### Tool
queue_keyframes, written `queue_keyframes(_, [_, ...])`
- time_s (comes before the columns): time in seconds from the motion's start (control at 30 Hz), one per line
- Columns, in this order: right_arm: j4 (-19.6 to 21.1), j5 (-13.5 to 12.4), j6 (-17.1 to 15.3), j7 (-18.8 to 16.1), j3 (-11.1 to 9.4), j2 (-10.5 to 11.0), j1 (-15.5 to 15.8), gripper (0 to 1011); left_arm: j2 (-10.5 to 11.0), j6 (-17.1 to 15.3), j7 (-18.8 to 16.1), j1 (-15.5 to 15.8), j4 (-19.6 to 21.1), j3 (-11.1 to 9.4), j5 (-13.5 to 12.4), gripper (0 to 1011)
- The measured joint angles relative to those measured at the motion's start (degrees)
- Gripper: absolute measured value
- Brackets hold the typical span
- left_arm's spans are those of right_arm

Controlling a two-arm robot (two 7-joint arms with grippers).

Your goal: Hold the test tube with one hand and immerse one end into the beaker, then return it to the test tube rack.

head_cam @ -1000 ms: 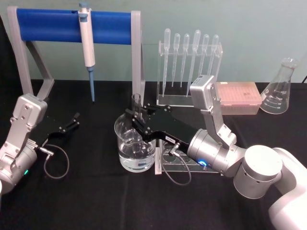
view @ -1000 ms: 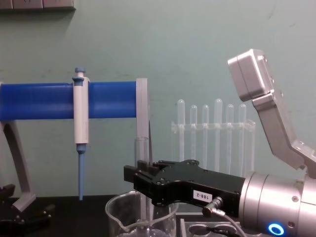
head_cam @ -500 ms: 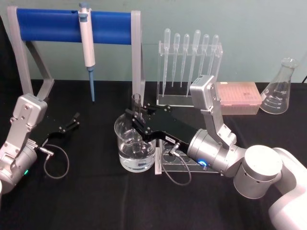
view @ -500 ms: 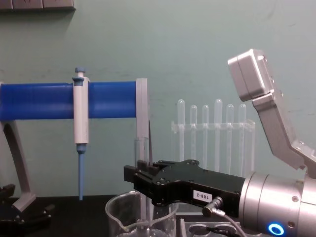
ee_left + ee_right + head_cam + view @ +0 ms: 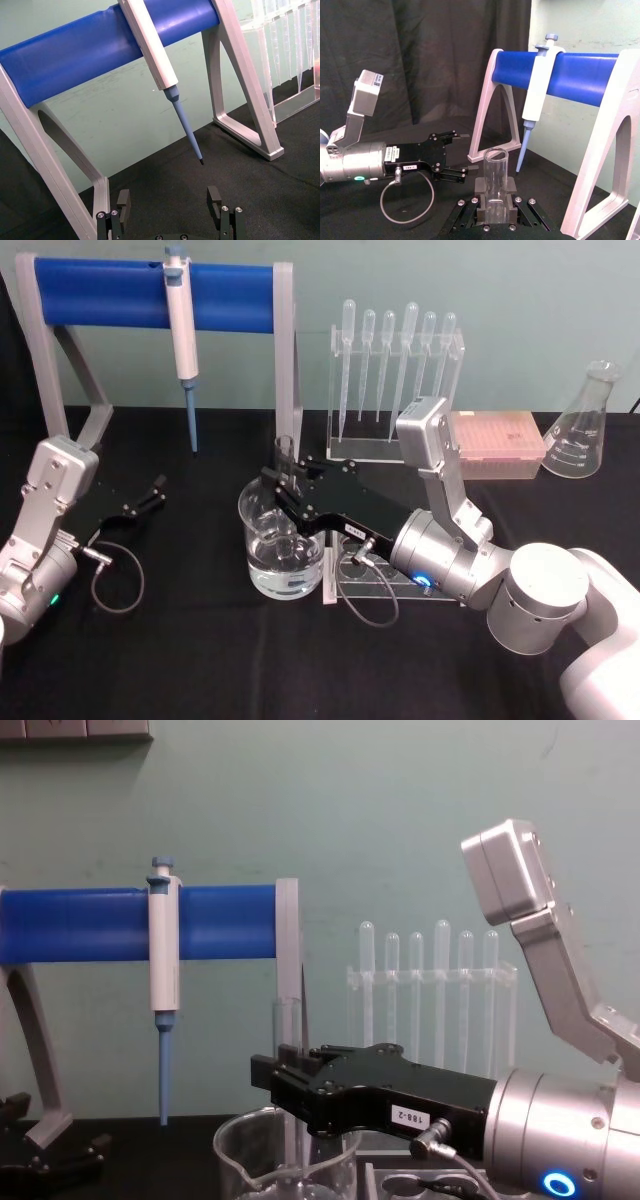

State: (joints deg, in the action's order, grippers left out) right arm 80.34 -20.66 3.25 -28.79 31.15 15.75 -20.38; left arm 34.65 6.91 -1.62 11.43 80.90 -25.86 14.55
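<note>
The right gripper point(image 5: 286, 483) is clamped on a glass test tube point(image 5: 286, 452), holding it upright inside the beaker point(image 5: 256, 558) of water near the middle of the tabletop. The dip looks done or nearly so. Putting the tube back in the clear rack point(image 5: 345, 580) just beside the beaker is left. The left gripper point(image 5: 153, 492) rests open near the left edge. The right gripper's white label point(image 5: 402, 1114) reads 188-2.

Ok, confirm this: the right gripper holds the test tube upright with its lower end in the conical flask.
Wrong vessel. The head view shows the right gripper holding the test tube upright with its lower end in the beaker; the conical flask stands apart at the far right.
</note>
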Motion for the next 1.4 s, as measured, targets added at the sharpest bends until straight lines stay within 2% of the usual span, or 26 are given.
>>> queue_keyframes(1.4, [0.0,0.0,0.0,0.0,0.0,0.0,0.0,225,0.0,0.0,0.0,0.0,0.0,0.0,0.0,1000])
